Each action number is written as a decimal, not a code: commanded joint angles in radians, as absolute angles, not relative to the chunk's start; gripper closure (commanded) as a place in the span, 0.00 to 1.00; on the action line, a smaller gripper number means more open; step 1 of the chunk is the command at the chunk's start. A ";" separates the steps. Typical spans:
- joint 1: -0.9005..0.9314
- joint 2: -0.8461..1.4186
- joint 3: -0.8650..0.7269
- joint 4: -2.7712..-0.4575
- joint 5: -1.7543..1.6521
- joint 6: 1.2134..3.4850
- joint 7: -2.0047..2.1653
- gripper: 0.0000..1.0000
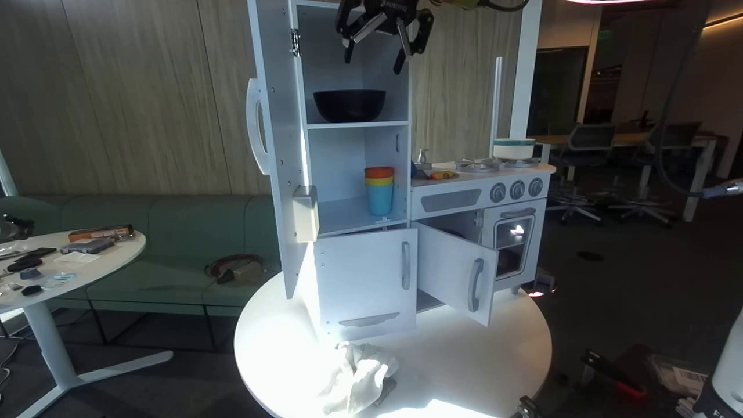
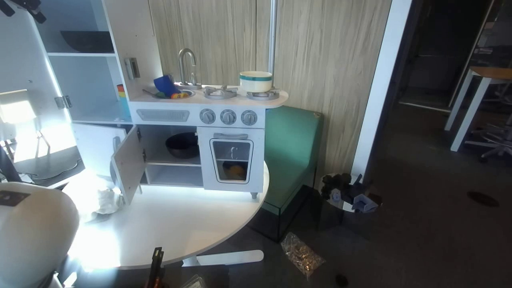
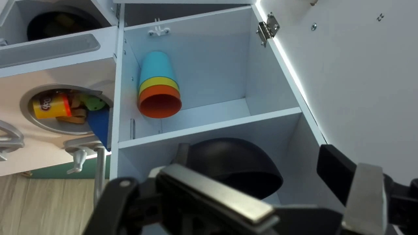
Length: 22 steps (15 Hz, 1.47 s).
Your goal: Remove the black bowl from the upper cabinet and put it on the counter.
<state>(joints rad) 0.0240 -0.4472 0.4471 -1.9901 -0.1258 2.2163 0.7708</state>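
Gripper (image 1: 373,64) pointing downward, fingers (image 1: 399,62) (black-tipped) spread apart

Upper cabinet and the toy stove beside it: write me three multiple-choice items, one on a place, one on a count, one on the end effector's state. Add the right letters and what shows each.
1. Where is the black bowl relative to the stacked cups in the upper cabinet?
A) Beside them
B) Inside them
C) On the shelf above them

2. How many knobs show below the counter?
A) Two
B) Three
C) Five

3. How is the end effector?
A) Open
B) Shut on the black bowl
C) Shut, holding nothing

1: C, as both exterior views show the black bowl on the shelf and the stacked cups lower down.
2: B, as both exterior views show a row of three.
3: A, as an exterior view shows it spread wide, apart from the black bowl.
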 commanded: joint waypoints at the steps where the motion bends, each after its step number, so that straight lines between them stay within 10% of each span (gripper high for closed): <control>1: 0.012 -0.468 0.432 -2.131 -0.154 2.482 0.912 0.00; 13: -0.229 -0.639 0.583 -2.414 -0.195 2.997 1.423 0.00; 22: -0.305 -0.547 0.609 -2.265 -0.068 2.879 1.461 0.00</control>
